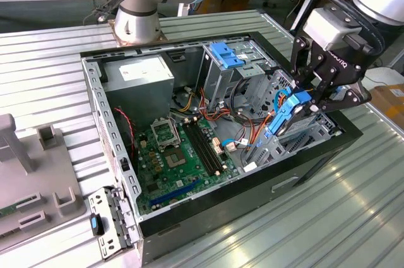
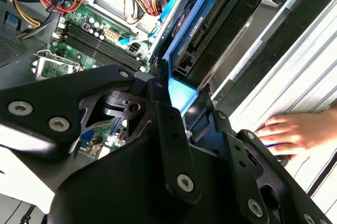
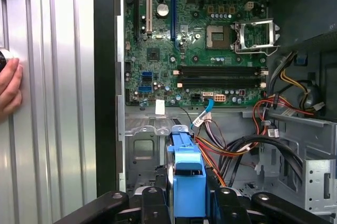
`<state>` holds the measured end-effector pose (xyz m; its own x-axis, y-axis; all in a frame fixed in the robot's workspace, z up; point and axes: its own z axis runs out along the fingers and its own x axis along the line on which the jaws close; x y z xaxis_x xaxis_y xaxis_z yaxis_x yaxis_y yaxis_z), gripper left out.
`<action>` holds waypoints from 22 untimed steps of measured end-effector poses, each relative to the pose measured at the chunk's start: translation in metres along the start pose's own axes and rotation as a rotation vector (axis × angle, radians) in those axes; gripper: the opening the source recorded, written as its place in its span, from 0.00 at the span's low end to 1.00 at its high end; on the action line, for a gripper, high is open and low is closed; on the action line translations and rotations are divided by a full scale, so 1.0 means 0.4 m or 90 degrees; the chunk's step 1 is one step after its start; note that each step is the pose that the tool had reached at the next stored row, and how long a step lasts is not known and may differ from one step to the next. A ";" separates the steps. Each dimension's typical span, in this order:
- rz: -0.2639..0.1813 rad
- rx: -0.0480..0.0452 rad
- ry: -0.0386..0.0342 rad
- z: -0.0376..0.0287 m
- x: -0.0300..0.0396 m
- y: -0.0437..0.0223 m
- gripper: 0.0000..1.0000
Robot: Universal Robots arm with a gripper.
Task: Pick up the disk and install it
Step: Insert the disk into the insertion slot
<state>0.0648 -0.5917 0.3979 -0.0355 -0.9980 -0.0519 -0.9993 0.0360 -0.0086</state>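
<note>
The disk [image 1: 285,115] is a grey drive in a bright blue carrier frame. It hangs tilted on edge over the drive bay at the side of the open computer case [image 1: 315,161] that lies on the exterior view's right. My gripper [image 1: 308,99] is shut on its upper end. In the first wrist view the blue carrier [image 3: 186,174] sits between the black fingers [image 3: 156,203], pointing down into the grey metal bay. In the second wrist view the disk [image 2: 202,29] runs away from my gripper [image 2: 181,97] along the case wall.
Inside the case are the green motherboard [image 1: 183,154], a grey power-supply box [image 1: 140,74], a drive cage with a blue latch [image 1: 225,53] and bundles of cables [image 1: 218,113]. A person's hand [image 2: 295,132] rests on the ribbed table by the case. A grey fixture [image 1: 25,154] stands on the exterior view's left.
</note>
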 end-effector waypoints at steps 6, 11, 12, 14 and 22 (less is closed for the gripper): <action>0.000 0.0000 0.0000 0.002 0.000 0.000 0.44; 0.000 0.0000 -0.0001 0.003 0.000 0.000 0.44; 0.000 0.0000 0.0000 0.003 0.000 0.000 0.44; 0.000 0.0000 -0.0001 0.003 0.000 -0.002 0.44; -0.003 -0.0002 0.0000 0.004 -0.015 -0.021 0.44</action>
<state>0.0734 -0.5859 0.3967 -0.0302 -0.9982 -0.0518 -0.9995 0.0307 -0.0086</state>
